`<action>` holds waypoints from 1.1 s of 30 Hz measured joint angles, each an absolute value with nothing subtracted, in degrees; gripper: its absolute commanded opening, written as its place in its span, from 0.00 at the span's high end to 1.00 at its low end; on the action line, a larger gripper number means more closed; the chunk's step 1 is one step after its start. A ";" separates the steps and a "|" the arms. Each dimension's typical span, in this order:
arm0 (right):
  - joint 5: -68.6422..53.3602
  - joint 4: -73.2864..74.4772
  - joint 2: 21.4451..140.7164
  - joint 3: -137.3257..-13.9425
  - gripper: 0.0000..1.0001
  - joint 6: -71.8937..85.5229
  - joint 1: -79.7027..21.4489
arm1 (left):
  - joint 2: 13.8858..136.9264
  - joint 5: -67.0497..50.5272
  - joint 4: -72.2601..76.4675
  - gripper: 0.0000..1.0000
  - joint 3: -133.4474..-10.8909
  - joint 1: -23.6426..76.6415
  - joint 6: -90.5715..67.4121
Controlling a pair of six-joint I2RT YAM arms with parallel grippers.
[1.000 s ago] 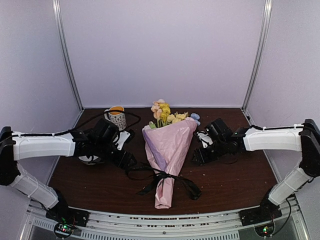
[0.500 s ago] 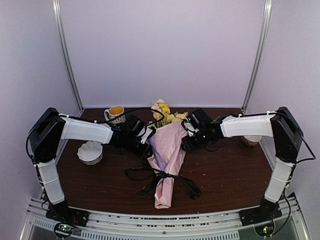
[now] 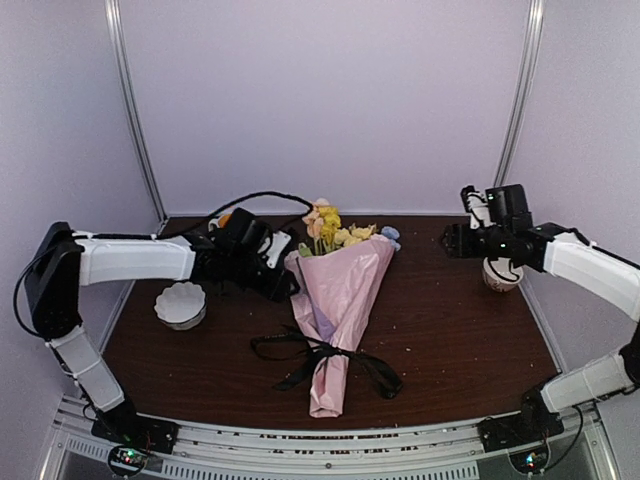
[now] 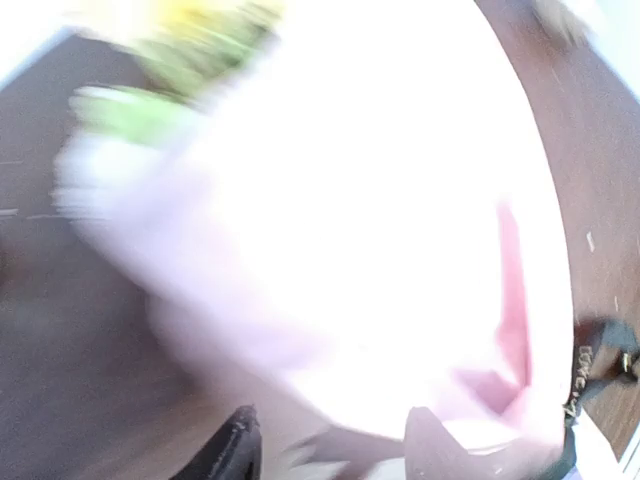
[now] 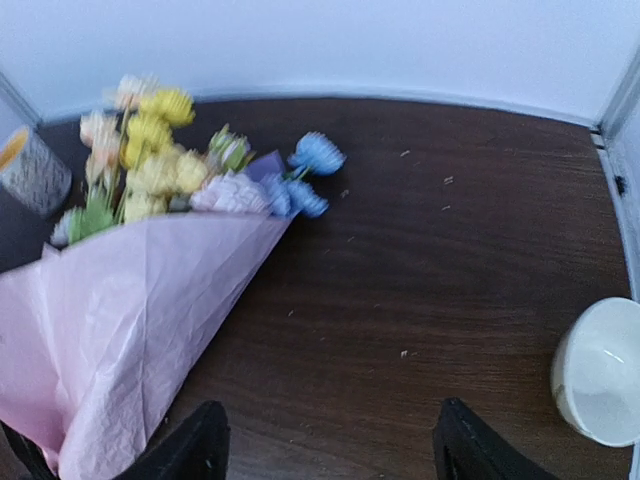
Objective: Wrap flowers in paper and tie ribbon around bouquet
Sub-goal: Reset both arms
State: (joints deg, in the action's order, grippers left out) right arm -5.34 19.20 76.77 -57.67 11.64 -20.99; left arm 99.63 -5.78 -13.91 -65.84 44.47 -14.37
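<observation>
Pale lilac walls are closing in a dark brown wooden worktop (image 3: 450,340). At its middle the bouquet (image 3: 335,300) is lying flat, its wide end pointing to the back wall and its narrow tip toward the arm bases. Pink paper (image 5: 130,300) is forming a crinkled cone around the flowers (image 3: 330,228), whose yellow and peach heads are poking out of the bouquet's top, with a blue bloom (image 5: 305,175) at its right corner. Black ribbon (image 3: 320,355) is circling the bouquet's lower part in a knot, with loops and tails spilling onto the wood on both sides.

The left gripper (image 3: 285,278) is touching the bouquet's upper left edge. In its wrist view the fingers are showing apart with pink paper across the gap, but blur is hiding whether they are pinching it.

The right gripper (image 3: 452,240) is hanging well to the right of the bouquet's top, fingers (image 5: 200,450) standing wide apart with nothing between them.

One white bowl (image 3: 500,275) is sitting far right of the bouquet and another bowl (image 3: 181,303) to its left. A patterned mug (image 5: 30,170) is standing to the left of the bouquet's flowers, near the back wall.
</observation>
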 measured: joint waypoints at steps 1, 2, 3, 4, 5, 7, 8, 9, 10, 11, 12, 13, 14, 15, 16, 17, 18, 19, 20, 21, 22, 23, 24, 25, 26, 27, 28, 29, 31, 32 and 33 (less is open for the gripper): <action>-5.54 18.06 73.32 -55.90 0.17 11.46 -18.90 | 96.77 -4.64 -14.94 0.45 -65.60 42.46 -14.79; -5.76 16.47 69.69 -53.84 0.13 11.57 -16.27 | 94.28 -3.33 -15.35 0.41 -65.54 40.34 -15.14; -6.02 14.63 66.17 -51.59 0.09 11.86 -13.39 | 91.92 -1.78 -15.53 0.36 -65.54 38.15 -15.44; -5.98 13.52 63.81 -50.09 0.07 12.62 -11.49 | 88.58 0.84 -15.59 0.31 -65.34 34.92 -15.99; -6.00 11.64 61.43 -48.25 0.06 12.91 -9.21 | 86.28 2.98 -15.73 0.28 -65.23 32.69 -16.12; -4.95 7.84 57.30 -44.27 0.03 13.69 -5.74 | 80.77 8.38 -15.62 0.22 -64.84 26.39 -17.47; -4.10 6.72 55.99 -42.76 0.02 13.76 -4.93 | 79.15 10.41 -15.55 0.18 -64.71 24.10 -17.93; -3.20 5.76 55.18 -41.67 0.01 13.61 -4.58 | 77.71 12.25 -15.46 0.13 -64.49 21.87 -18.33; -2.09 4.73 54.39 -40.47 0.00 13.45 -4.36 | 76.44 14.48 -15.40 0.10 -64.07 19.57 -18.63; -0.64 3.57 53.67 -39.24 0.00 13.26 -4.05 | 75.79 16.47 -15.42 0.06 -63.66 17.91 -18.61; 0.58 2.57 53.17 -38.30 0.00 13.23 -4.01 | 75.53 18.26 -15.33 0.04 -63.18 16.69 -18.50; 1.72 1.21 52.71 -37.36 0.00 13.21 -3.92 | 75.46 20.23 -15.07 0.02 -62.41 15.42 -18.20; 2.74 -0.40 52.25 -36.32 0.00 13.23 -3.79 | 75.53 21.93 -15.00 0.02 -61.67 14.59 -17.78; 3.68 -2.15 51.72 -35.11 0.00 13.26 -3.68 | 75.64 23.77 -14.94 0.02 -60.66 13.65 -17.34; 4.51 -3.90 51.24 -33.89 0.00 13.30 -3.60 | 75.66 25.41 -14.66 0.02 -59.51 12.80 -16.71; 5.13 -5.32 50.94 -32.93 0.00 13.37 -3.55 | 75.66 26.83 -13.93 0.02 -57.98 11.81 -16.03; 6.24 -7.60 50.61 -31.33 0.00 13.63 -3.51 | 75.64 27.92 -13.17 0.02 -56.71 10.98 -15.31; 6.66 -8.16 50.59 -30.85 0.00 13.76 -3.49 | 75.55 28.91 -11.49 0.02 -54.74 9.78 -14.48; 7.38 -9.13 50.59 -30.24 0.00 14.02 -3.49 | 75.48 29.71 -10.20 0.02 -52.95 8.67 -13.74; 8.12 -10.20 50.59 -29.58 0.00 14.59 -3.49 | 75.31 30.09 -8.49 0.02 -50.89 7.49 -12.99; 8.82 -11.14 50.59 -29.08 0.00 15.00 -3.46 | 75.13 30.46 -7.31 0.02 -49.19 6.48 -12.36; 9.34 -12.12 50.63 -28.60 0.00 15.31 -3.44 | 74.65 30.98 -5.04 0.02 -46.02 5.28 -11.42; 9.78 -12.97 50.72 -28.23 0.00 15.44 -3.44 | 74.59 31.07 -4.75 0.02 -45.52 4.51 -11.29; 10.24 -13.80 50.87 -27.86 0.00 15.42 -3.44 | 74.30 31.27 -2.52 0.02 -43.70 3.73 -10.66; 10.61 -14.31 51.05 -27.62 0.00 15.42 -3.44 | 73.95 31.35 -0.38 0.02 -41.95 3.11 -10.11; 11.14 -14.83 51.24 -27.33 0.00 15.42 -3.44 | 73.60 31.44 2.15 0.02 -40.10 2.63 -9.47; 11.68 -15.11 51.44 -27.14 0.00 15.40 -3.44 | 73.43 31.51 5.06 0.02 -38.28 2.42 -8.78; 12.29 -15.46 51.57 -26.87 0.00 15.42 -3.44 | 73.38 31.48 7.88 0.02 -36.58 2.35 -8.01; 13.50 -16.38 51.75 -26.11 0.00 15.40 -3.44 | 73.47 31.20 11.94 0.02 -34.00 2.35 -7.09; 14.02 -16.93 51.77 -25.65 0.00 15.38 -3.44 | 73.60 30.81 13.87 0.02 -33.01 2.35 -6.81; 14.50 -17.69 51.77 -25.10 0.00 15.31 -3.44 | 73.84 30.41 15.88 0.02 -32.10 2.35 -6.63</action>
State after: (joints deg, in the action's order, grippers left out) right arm 14.50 -17.69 51.77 -25.10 15.31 -3.44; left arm 73.84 30.41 15.88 -32.10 2.35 -6.63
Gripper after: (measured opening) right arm 0.999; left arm 0.978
